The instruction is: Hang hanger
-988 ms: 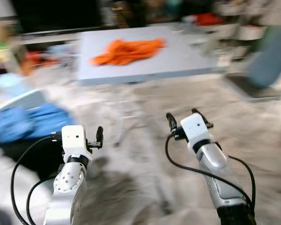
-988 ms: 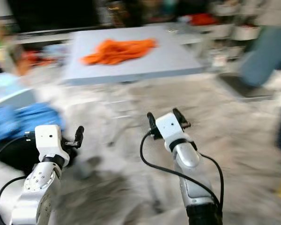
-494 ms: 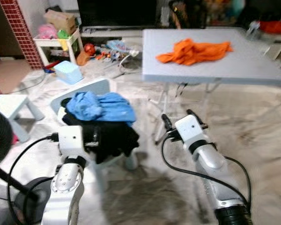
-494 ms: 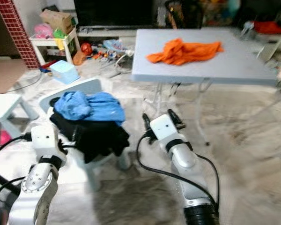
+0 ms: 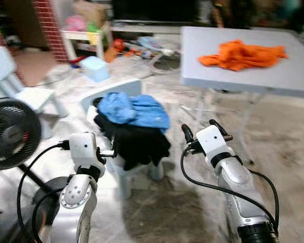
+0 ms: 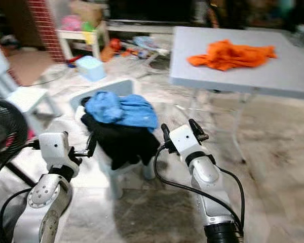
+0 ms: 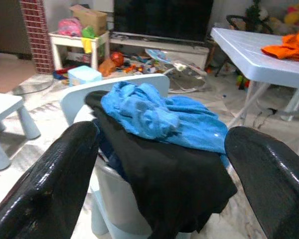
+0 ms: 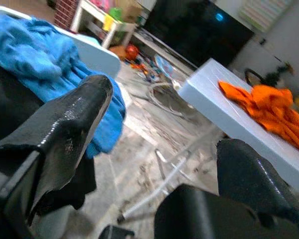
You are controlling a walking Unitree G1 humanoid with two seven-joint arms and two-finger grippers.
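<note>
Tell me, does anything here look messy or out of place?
Yes. Blue clothes and black clothes are heaped on a small white chair, an orange garment lies crumpled on the table, and toys litter the floor behind.

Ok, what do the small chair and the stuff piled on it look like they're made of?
The small chair looks like moulded pale plastic: smooth, matte, with rounded edges. The blue garment looks like soft crumpled fabric, possibly cotton. The black garment under it drapes limply over the seat edge, a thin matte cloth.

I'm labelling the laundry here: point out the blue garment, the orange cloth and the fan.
blue garment (image 5: pixel 134 110), left eye view, middle of its bunched folds.
orange cloth (image 5: pixel 241 54), left eye view, middle of the heap.
fan (image 5: pixel 12 134), left eye view, its hub.
</note>
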